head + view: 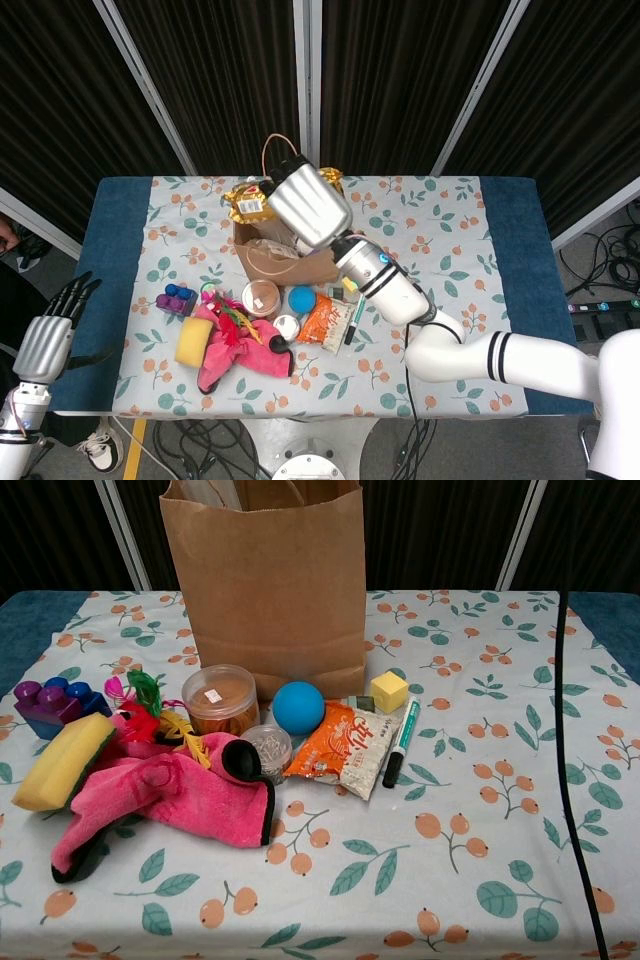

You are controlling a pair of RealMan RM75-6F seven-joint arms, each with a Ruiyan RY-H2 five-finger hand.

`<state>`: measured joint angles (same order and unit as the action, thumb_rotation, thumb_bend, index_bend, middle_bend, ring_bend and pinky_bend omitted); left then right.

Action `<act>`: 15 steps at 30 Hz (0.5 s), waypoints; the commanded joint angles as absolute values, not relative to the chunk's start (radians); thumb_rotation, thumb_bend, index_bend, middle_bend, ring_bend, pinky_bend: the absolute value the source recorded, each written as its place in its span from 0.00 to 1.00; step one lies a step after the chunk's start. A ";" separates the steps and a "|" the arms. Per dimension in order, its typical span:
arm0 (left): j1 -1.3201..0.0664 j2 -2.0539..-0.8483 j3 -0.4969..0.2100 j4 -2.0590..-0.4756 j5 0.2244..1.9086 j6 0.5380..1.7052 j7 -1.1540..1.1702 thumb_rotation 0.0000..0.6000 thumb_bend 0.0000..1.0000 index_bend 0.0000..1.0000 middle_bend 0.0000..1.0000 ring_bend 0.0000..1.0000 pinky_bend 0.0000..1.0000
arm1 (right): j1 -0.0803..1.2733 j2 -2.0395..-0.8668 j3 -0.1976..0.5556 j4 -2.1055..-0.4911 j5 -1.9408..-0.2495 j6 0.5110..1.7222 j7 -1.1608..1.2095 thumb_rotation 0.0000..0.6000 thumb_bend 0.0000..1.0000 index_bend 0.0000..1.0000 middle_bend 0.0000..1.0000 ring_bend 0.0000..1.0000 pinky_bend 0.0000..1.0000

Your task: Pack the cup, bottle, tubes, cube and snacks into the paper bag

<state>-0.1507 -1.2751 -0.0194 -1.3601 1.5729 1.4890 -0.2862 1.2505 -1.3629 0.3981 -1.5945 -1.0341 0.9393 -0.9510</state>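
Over the mouth of the paper bag (300,235) your right hand (308,205) holds the gold snack packet (247,202); the head view shows the packet sticking out on the left past the bag's rim, with a scrap of gold showing on the far side of the hand as well, and the fingers themselves are hidden under the hand's back, so you cannot see how firm the hold is. My reading is that the packet is long against the opening and lies crosswise: let go like this and it may bridge the rim or slide off onto the table behind the bag. The bag is light and stands upright on its own, with a clear bottle (254,207) and other items already crowding it, so a downward push could crumple a wall or tip it toward the clutter in front. Your left hand (45,342) waits well apart at the table's left edge, fingers spread and empty, too far to steady anything. Still out on the cloth, near the bag's front, are the orange snack bag (345,748) and the small yellow cube (389,692), which a toppled bag would likely scatter.
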 commanded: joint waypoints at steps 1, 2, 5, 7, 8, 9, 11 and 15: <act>-0.152 -1.278 -0.021 -1.358 1.571 1.489 -0.290 1.00 0.05 0.11 0.10 0.06 0.16 | 1.314 -1.393 0.339 -1.551 -1.048 0.879 -1.035 1.00 0.24 0.59 0.50 0.41 0.52; -0.152 -1.280 -0.022 -1.356 1.571 1.489 -0.293 1.00 0.05 0.11 0.10 0.06 0.16 | 1.326 -1.401 0.330 -1.545 -1.039 0.874 -1.056 1.00 0.24 0.59 0.50 0.41 0.52; -0.152 -1.281 -0.025 -1.352 1.567 1.491 -0.301 1.00 0.05 0.11 0.10 0.06 0.16 | 1.354 -1.413 0.315 -1.537 -1.011 0.870 -1.107 1.00 0.24 0.59 0.50 0.41 0.52; -0.152 -1.280 -0.027 -1.350 1.564 1.491 -0.308 1.00 0.05 0.11 0.10 0.06 0.16 | 1.368 -1.413 0.306 -1.539 -0.995 0.871 -1.137 1.00 0.24 0.59 0.50 0.41 0.52; -0.151 -1.279 -0.028 -1.350 1.562 1.492 -0.314 1.00 0.05 0.11 0.10 0.06 0.16 | 1.375 -1.409 0.301 -1.544 -0.986 0.875 -1.154 1.00 0.24 0.59 0.50 0.41 0.52; -0.151 -1.279 -0.028 -1.350 1.561 1.492 -0.317 1.00 0.05 0.11 0.10 0.06 0.16 | 1.380 -1.404 0.300 -1.548 -0.978 0.877 -1.165 1.00 0.24 0.59 0.50 0.41 0.52; -0.151 -1.279 -0.031 -1.349 1.559 1.493 -0.323 1.00 0.05 0.11 0.10 0.06 0.16 | 1.389 -1.384 0.298 -1.565 -0.961 0.885 -1.188 1.00 0.24 0.59 0.50 0.41 0.52; -0.154 -1.283 -0.034 -1.344 1.556 1.489 -0.333 1.00 0.05 0.11 0.10 0.06 0.16 | 1.405 -1.318 0.293 -1.607 -0.921 0.886 -1.235 1.00 0.24 0.59 0.50 0.41 0.52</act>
<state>-0.1537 -1.2817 -0.0330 -1.3454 1.5565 1.4893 -0.3321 1.3946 -1.3465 0.2968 -1.5860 -0.9413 0.8844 -1.2134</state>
